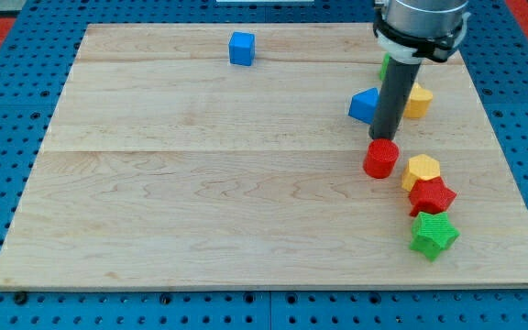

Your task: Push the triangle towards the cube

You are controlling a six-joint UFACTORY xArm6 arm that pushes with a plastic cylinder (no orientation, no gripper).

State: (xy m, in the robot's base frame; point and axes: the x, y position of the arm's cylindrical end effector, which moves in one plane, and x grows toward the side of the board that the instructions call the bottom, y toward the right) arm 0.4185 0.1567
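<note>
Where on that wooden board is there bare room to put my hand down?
The whole stretch left of my tip and below the blue cube is bare. The right side is crowded: blue triangle, red cylinder, yellow hexagon, red star, green star.

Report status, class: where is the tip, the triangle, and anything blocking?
My tip sits just right of the blue triangle, above the red cylinder. Blue cube far off at top left. Path between them clear.

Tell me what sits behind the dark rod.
Behind my tip: blue triangle block, yellow block, a green sliver. The rod covers part of each; the green shape is unclear.
</note>
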